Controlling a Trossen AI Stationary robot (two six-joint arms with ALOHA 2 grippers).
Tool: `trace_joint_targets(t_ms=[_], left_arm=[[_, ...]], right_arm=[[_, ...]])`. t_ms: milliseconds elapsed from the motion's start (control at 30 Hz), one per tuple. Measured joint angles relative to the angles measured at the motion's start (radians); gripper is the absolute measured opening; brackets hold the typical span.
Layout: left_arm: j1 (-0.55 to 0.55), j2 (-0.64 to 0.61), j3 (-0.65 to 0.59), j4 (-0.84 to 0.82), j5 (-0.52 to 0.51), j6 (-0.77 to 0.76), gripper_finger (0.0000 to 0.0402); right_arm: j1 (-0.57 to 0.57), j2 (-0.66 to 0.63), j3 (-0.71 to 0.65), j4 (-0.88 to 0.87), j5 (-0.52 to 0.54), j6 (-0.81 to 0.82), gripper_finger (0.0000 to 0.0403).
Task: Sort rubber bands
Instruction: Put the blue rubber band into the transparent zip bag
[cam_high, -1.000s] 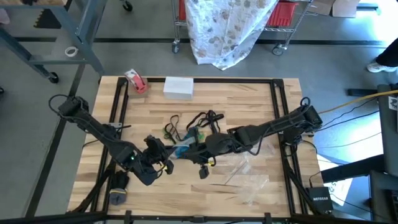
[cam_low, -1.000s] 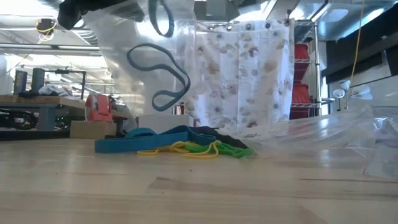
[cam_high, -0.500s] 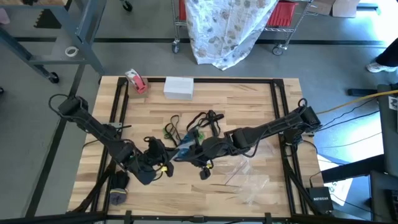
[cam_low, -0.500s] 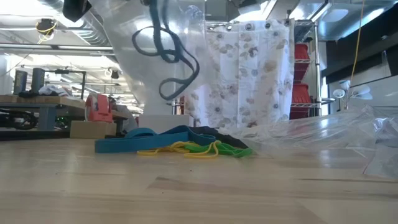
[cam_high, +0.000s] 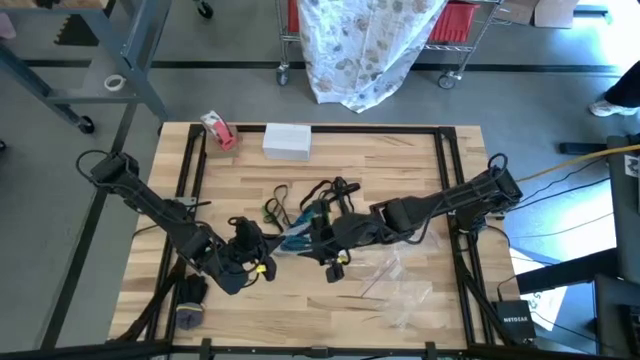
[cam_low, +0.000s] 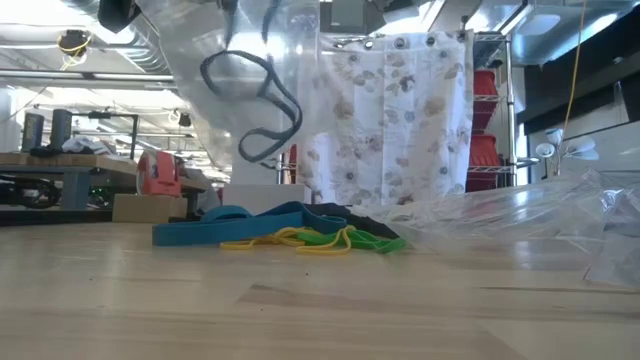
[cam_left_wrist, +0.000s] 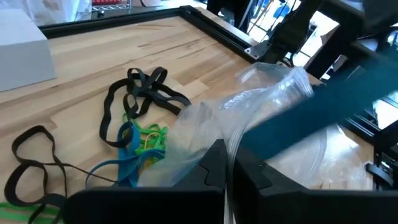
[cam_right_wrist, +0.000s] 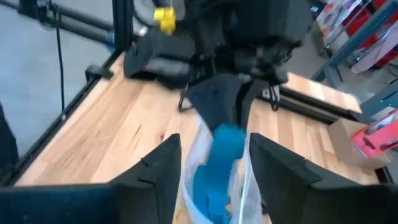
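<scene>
My left pincer (cam_high: 247, 258) is pressed together on the rim of a clear bag (cam_low: 215, 70) and holds it up off the table, mouth toward my right arm. My right pincer (cam_high: 320, 236) sits at that mouth with its fingers (cam_right_wrist: 155, 174) partly open. A blue band (cam_right_wrist: 225, 142) hangs between them without touching either one, so I judge it is free of me and dropping into the bag. From table height, a dark looped band (cam_low: 252, 98) shows inside the bag, hanging clear of the wood.

The rest of the bands lie in a pile (cam_high: 308, 208) on the table, just beyond the bag toward the middle of the table. The pile is near both pincers but closer to the right one. It is bunched near the middle of the table. The black loops (cam_left_wrist: 144, 93) lie at the far edge, with green and yellow ones (cam_low: 330, 240) tangled in the middle. A long flat blue band (cam_low: 235, 228) lies along the near side.

Since my left pincer is tied up with the bag, the next pick falls to the right one, I think. It would lift out of the mouth and go forward and down onto the pile. That blue band lies crosswise to my reach, so my fingers should straddle it across its width.
</scene>
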Motion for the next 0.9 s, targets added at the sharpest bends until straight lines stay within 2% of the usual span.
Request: trace_joint_targets(t_ms=[100, 233, 367, 500, 600, 767, 900], left_arm=[[0.002, 0.000, 0.000, -0.001, 0.000, -0.001, 0.0000], [0.002, 0.000, 0.000, -0.002, 0.001, 0.004, 0.0000], [0.001, 0.000, 0.000, -0.003, 0.005, 0.015, 0.0000], [-0.012, -0.045, 0.000, -0.019, 0.062, 0.046, 0.0000], [-0.028, -0.109, 0.001, -0.122, 0.064, 0.019, 0.0000], [-0.030, -0.226, 0.001, -0.402, 0.097, -0.193, 0.0000], [0.002, -0.291, 0.001, -0.571, 0.269, -0.279, 0.0000]], right_arm=[[0.000, 0.000, 0.000, -0.075, 0.007, -0.002, 0.0184], [0.000, 0.001, 0.000, -0.153, 0.104, -0.022, 0.0184], [0.001, 0.001, 0.000, -0.185, 0.068, 0.008, 0.0184], [0.000, 0.001, -0.003, -0.275, 0.050, 0.058, 0.0184], [0.000, 0.001, -0.028, -0.298, 0.079, 0.077, 0.0184], [-0.022, 0.006, -0.128, -0.187, 0.073, 0.086, 0.0184], [-0.049, 0.014, -0.254, 0.031, 0.038, 0.088, 0.0184]])
